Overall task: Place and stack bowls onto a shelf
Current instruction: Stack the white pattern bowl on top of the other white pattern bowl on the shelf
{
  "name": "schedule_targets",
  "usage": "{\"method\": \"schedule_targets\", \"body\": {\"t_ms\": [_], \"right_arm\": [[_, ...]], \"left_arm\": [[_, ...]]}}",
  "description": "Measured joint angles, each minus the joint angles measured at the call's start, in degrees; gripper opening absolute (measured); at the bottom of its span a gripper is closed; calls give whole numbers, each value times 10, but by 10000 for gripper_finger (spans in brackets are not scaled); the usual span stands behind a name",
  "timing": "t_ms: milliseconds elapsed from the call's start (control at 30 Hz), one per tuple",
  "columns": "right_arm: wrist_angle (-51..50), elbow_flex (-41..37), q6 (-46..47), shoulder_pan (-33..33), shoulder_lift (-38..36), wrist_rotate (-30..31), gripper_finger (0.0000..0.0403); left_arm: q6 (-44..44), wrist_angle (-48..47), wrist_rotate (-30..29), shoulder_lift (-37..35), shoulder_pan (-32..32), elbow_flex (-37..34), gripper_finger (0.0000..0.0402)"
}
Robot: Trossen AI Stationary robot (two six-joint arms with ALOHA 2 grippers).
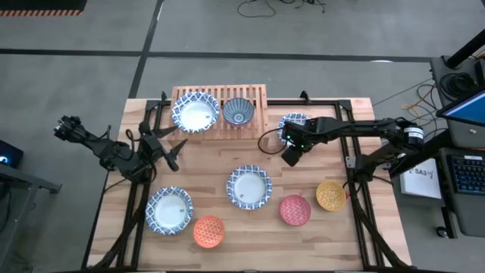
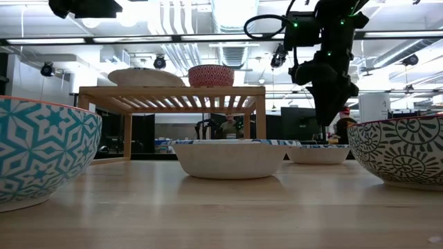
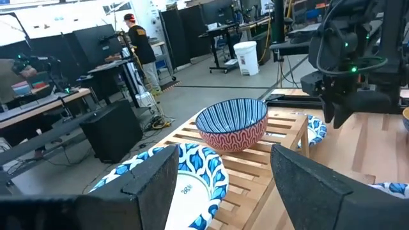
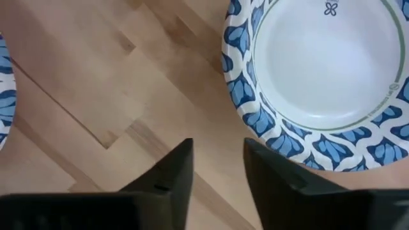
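My two arms are dark, near-black jointed links; the right arm [image 1: 356,129], at the right of the high view, carries a pale silver-white collar near its base end and small green lights glowing on its wrist block. Black cable loops off that wrist, seen at the top of the low view. The left arm [image 1: 114,152], at the left of the high view, is the same matte black, and both grippers end in flat, wedge-shaped dark fingers [image 4: 167,171].
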Motion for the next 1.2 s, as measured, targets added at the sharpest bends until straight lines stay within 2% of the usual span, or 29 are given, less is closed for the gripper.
{"method": "schedule_targets", "body": {"t_ms": [100,200,367,633,967,1200], "right_arm": [[0,-1,-22,0,0,7,171],[19,-13,-94,0,0,33,194],[93,-73,-249,0,0,36,203],[151,-121,-253,-1,0,56,189],[165,-130,-288,-1,0,128,140],[178,-130,-328,-2,0,136,151]], "left_arm": [[4,-12,0,0,0,2,230],[4,-26,0,0,0,4,230],[15,-27,0,0,0,3,230],[15,-28,0,0,0,4,230],[8,-28,0,3,0,4,230],[4,-28,0,14,0,4,230]]}}
